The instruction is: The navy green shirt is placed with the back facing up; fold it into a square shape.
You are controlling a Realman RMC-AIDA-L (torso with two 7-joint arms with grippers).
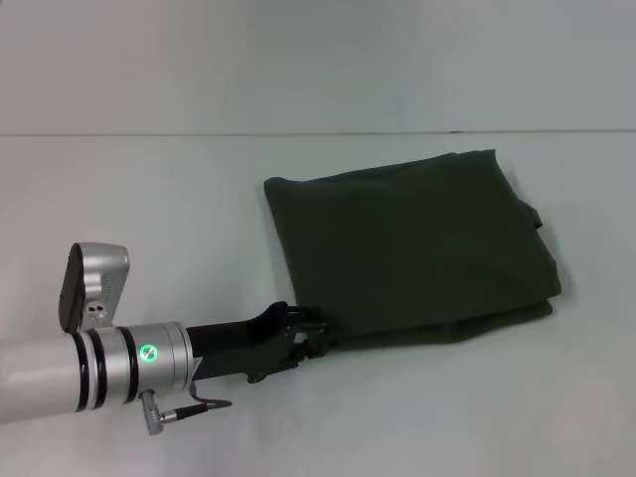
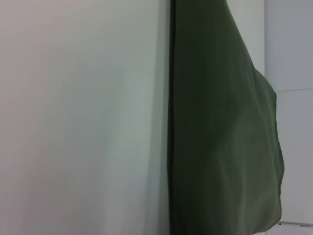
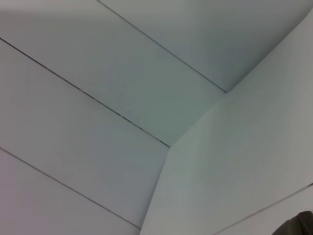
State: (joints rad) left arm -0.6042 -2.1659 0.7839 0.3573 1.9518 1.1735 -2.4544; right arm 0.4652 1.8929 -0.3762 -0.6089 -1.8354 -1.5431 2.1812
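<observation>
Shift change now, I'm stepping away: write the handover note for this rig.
Left gripper: at the near left corner of the navy green shirt; whether it grips the fabric cannot be told.
Right gripper: out of sight but for a tip in the right wrist view, likely parked.
Shirt: lies on the white table, right of centre, already folded into a layered, roughly square packet.
Left: check the edges line up near the right side, then pull the left arm clear.
</observation>
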